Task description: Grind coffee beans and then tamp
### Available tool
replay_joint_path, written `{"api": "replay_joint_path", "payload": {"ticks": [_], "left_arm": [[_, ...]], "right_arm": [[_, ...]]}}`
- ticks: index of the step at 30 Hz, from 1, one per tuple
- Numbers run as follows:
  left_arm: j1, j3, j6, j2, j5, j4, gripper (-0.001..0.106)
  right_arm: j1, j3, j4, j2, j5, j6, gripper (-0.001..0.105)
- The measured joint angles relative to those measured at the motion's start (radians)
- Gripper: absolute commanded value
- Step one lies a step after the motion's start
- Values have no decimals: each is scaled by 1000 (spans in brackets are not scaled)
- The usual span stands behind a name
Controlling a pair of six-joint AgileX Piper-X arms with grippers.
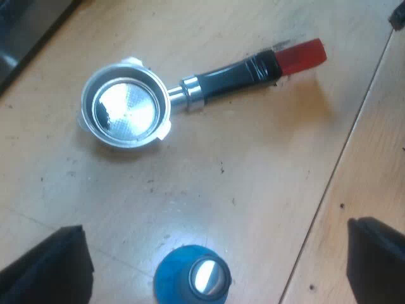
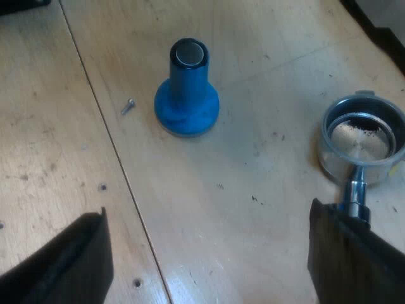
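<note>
The metal holder [image 1: 126,114] lies loose on the wooden table, its shiny basket facing up and its dark handle ending in red [image 1: 301,55]. A blue tamper [image 1: 193,277] with a metal top stands upright just below my left gripper [image 1: 215,244], which is open above the table. In the right wrist view the tamper [image 2: 188,88] stands ahead of my open right gripper [image 2: 209,228]. The holder's basket [image 2: 361,140] holds a few dark specks. Its handle runs in under one of the right gripper's fingers [image 2: 354,253].
A seam [image 2: 114,145] runs between two wooden table boards. A small screw [image 2: 128,106] lies close to the tamper's base. A dark edge [image 1: 25,31] borders the table beyond the holder's basket.
</note>
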Motion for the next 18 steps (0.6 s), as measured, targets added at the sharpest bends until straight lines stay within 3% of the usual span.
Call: {"api": "replay_joint_path", "payload": {"ticks": [6, 12, 18], "left_arm": [[0, 0, -4, 12, -24, 35, 84], [0, 0, -8, 68, -33, 78, 84], [-68, 0, -16, 110, -78, 104, 84]], "right_arm": [[0, 0, -31, 59, 0, 54, 68], [0, 0, -66, 121, 0, 58, 68], [0, 0, -82, 149, -2, 75, 68]]}}
